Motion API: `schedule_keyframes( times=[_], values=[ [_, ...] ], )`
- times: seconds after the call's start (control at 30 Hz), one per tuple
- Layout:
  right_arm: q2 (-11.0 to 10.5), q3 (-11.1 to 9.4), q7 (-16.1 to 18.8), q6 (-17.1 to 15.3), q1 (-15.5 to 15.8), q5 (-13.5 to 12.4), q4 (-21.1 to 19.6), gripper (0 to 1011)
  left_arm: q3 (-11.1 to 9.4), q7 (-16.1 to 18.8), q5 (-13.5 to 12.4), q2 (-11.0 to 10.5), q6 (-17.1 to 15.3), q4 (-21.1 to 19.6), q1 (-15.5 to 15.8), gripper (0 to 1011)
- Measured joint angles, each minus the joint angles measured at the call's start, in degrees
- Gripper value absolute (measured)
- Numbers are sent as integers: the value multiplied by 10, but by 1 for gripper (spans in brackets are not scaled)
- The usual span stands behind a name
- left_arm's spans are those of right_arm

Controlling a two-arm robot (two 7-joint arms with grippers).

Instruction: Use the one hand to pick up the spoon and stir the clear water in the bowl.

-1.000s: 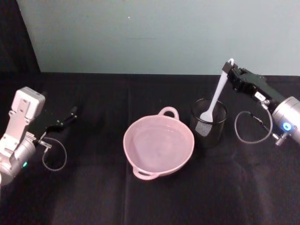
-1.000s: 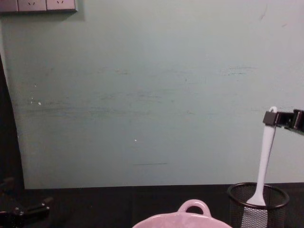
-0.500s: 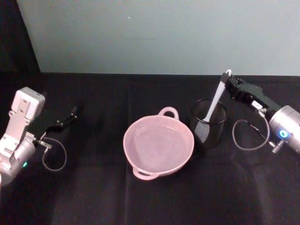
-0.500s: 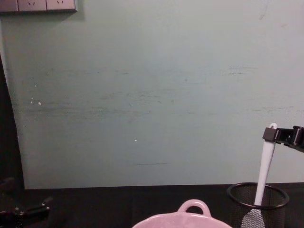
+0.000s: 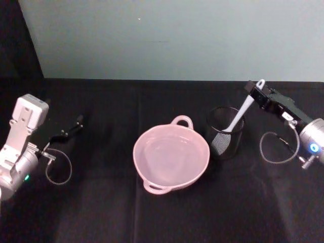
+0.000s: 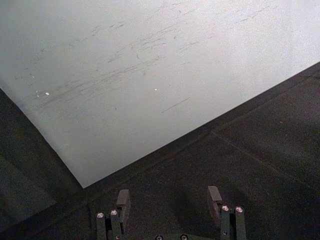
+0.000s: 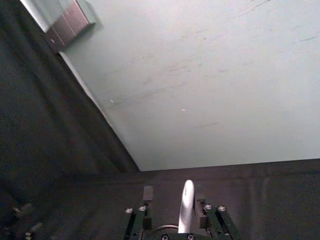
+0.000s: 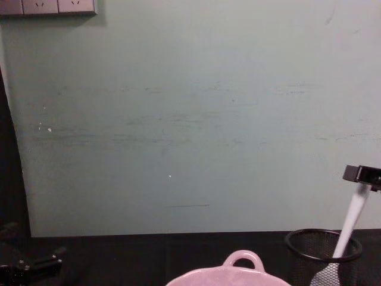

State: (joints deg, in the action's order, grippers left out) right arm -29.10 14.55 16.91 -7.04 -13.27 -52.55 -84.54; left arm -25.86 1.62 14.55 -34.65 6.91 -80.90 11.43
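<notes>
**Spoon being released at handle end, head down in mesh cup**

Right gripper (image 5: pixel 254 89): fingers opening around the spoon (image 5: pixel 238 117) just below the handle's hole; handle tip pokes out past the fingertips. In the right wrist view the handle (image 7: pixel 186 210) sits loosely between the parted pads.

Spoon slants down and away from the fingers, toward the robot's left; its flat head rests inside the black wire-mesh cup (image 5: pixel 225 132).

Pink bowl (image 5: pixel 171 157): on the black table (image 5: pixel 101 202), just beyond the cup from the fingers; water inside, loop handle at far rim.

Left gripper (image 5: pixel 71 129): parked at far left, fingers spread, nothing between them.
</notes>
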Motion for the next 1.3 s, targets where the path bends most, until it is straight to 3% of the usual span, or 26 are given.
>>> schedule_keyframes(
  times=[0.27,0.33,0.63,0.93,1.03,1.17,1.3],
  values=[
    [-21,1,-27,-17,4,30,-14,730,0,0,0,0,0,0,0,1011],
    [-26,3,-31,-28,5,37,-19,764,0,0,0,0,0,0,0,1011],
    [-69,16,-75,-104,21,85,-86,1002,0,0,0,0,0,0,0,1011],
    [-152,-3,-133,-215,61,132,-177,1002,0,0,0,0,0,0,0,1011],
    [-168,-8,-145,-229,70,149,-184,1002,0,0,0,0,0,0,0,1011],
    [-177,-3,-153,-214,74,184,-178,1003,0,0,0,0,0,0,0,1011],
    [-175,9,-134,-151,71,219,-154,1002,0,0,0,0,0,0,0,1011]
  ],
)
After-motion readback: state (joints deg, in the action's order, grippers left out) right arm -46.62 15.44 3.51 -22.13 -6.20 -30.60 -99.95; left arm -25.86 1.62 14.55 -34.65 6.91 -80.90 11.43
